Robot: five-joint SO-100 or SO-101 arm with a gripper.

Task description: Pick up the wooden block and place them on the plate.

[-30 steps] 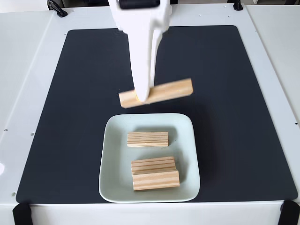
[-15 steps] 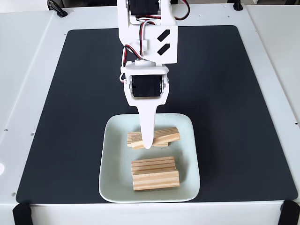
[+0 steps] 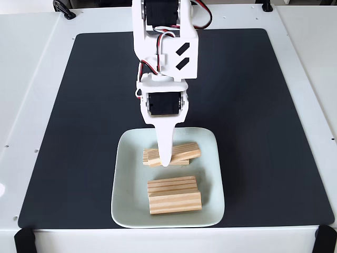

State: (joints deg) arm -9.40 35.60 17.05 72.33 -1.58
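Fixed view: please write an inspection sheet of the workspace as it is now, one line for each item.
Surface: black mat on a white table.
Job's things: mint-white plate near the mat's front edge; two blocks side by side in its front half; a tilted block lies across another block in its back half.
Clutter: nothing seen.
End effector: points down at the tilted block; whether it is open or shut cannot be told.
Cables: red, white and black wires on the arm.
Surroundings: black clamps at the table's front corners.
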